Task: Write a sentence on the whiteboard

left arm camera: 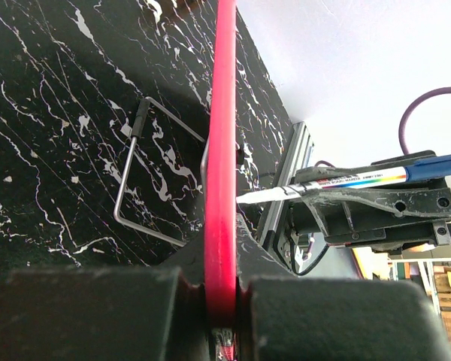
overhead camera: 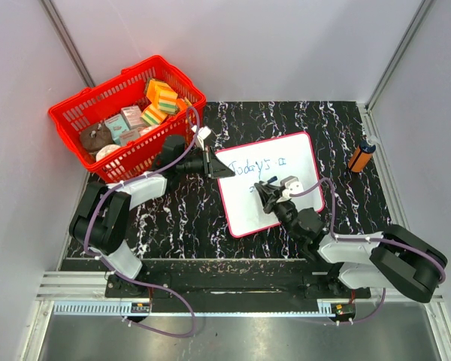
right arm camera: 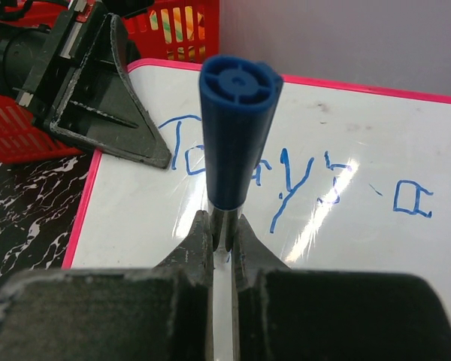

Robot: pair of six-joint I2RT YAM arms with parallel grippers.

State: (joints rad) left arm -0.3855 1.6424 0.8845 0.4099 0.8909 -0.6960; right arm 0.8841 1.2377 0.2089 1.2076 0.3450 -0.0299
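The sentence [overhead camera: 261,167] on the whiteboard [overhead camera: 242,204] seemingly reads "Todays a".

- the whiteboard [overhead camera: 248,214], on the right half of the tabletop, bears the sentence [overhead camera: 261,167] in blue handwriting along its far edge; it reads "Todays a"; the "s" looks much like a 5, a small dash sits after it, and the last letter is drawn square like a box
- a short blue stroke under the first word; too small to read
- the marker [left arm camera: 338,183] has a printed label with a rainbow band on its white barrel; lettering too small to read
- packets in the red basket [overhead camera: 98,86], far left corner, show printed faces; nothing legible
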